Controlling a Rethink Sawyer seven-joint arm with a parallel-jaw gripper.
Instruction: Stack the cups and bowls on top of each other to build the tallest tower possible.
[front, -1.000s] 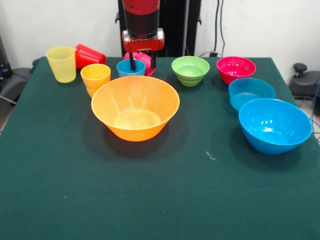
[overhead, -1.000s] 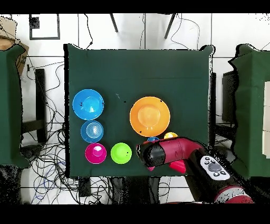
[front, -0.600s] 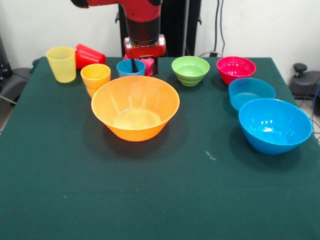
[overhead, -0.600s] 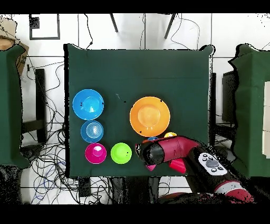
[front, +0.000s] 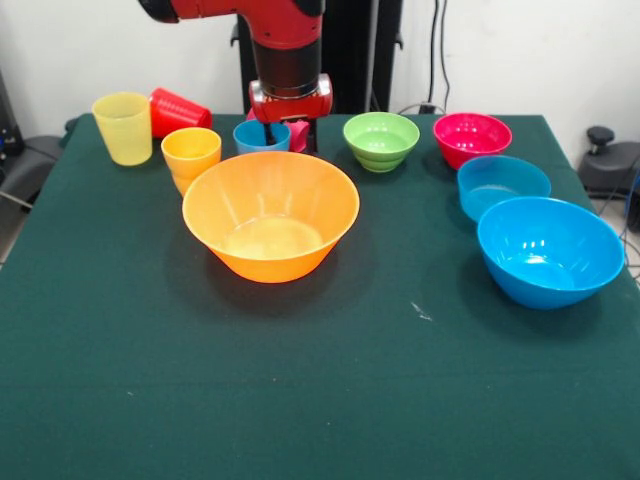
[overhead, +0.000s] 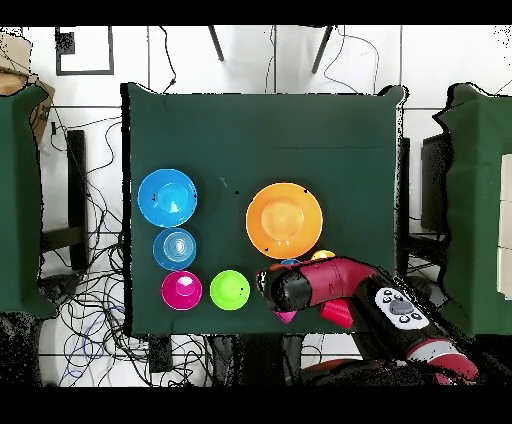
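Observation:
My gripper (front: 288, 134) hangs at the table's far side, open, straddling the right wall of the light blue cup (front: 256, 137): one finger (front: 268, 130) is inside it, the other is outside. The pink cup (front: 299, 133) lies mostly hidden behind the gripper. In front stands the large orange bowl (front: 270, 215). To its left are the orange cup (front: 191, 155), the yellow cup (front: 122, 127) and the red cup (front: 178, 110), which lies on its side. In the overhead view the arm (overhead: 320, 285) partly covers most cups.
The green bowl (front: 381, 140) and magenta bowl (front: 472, 137) stand in the far row on the right. Nearer on that side are the small blue bowl (front: 503, 185) and the large blue bowl (front: 550, 250). All stand apart; nothing is stacked.
The arm has come down a little and shifted slightly, bringing the gripper lower over the light blue cup. No cup or bowl has moved.

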